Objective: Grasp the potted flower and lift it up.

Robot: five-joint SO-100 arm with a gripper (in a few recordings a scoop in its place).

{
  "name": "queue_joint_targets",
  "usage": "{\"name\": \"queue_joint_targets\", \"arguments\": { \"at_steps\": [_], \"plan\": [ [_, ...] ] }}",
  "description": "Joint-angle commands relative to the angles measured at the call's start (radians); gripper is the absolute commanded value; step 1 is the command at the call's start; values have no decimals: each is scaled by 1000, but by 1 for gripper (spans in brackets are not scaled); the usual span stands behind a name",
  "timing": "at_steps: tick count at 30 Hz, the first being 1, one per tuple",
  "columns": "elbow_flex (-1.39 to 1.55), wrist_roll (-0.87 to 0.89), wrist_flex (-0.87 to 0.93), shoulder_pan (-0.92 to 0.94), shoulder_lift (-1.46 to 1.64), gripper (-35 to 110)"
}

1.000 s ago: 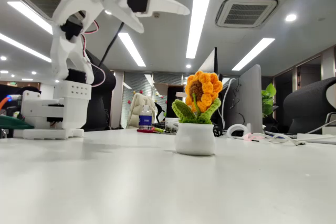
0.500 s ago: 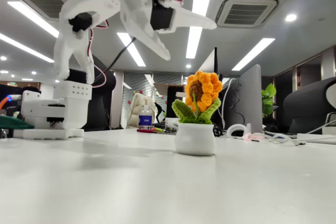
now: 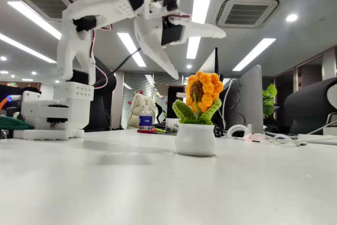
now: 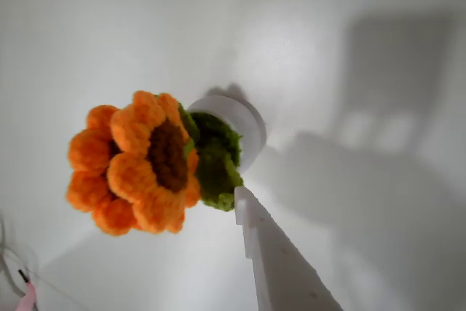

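The potted flower [image 3: 197, 110] stands upright on the white table, an orange-yellow crocheted sunflower with a brown centre and green leaves in a round white pot [image 3: 196, 139]. My white gripper [image 3: 201, 56] hangs open in the air just above and left of the bloom. One finger points down-right, the other sticks out to the right, and nothing is between them. In the wrist view I look down on the potted flower [image 4: 149, 162] with its pot [image 4: 244, 120] behind it. One white finger [image 4: 280, 264] reaches in from the bottom edge, beside the leaves and apart from them.
The arm's base [image 3: 52, 114] sits at the table's left. Behind the flower are a water bottle [image 3: 146, 117], monitors [image 3: 247, 101], a leafy green plant [image 3: 270, 98], cables and small items [image 3: 247, 134]. A dark chair [image 3: 313, 104] is at the right.
The arm has swung right and lower, bringing the open gripper from the upper left to just above the flower. The flower has not moved.
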Motion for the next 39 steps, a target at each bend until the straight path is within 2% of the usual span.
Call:
{"name": "queue_joint_targets", "arguments": {
  "at_steps": [1, 4, 10, 15, 39],
  "plan": [
    [-17, -104, 35, -9, -3, 66],
    [-69, -140, 74, -9, -44, 66],
    [-247, -100, 160, -28, -144, 66],
    [-233, -77, 163, -26, -140, 66],
    [-282, -192, 156, -9, -209, 66]
  ]
}}
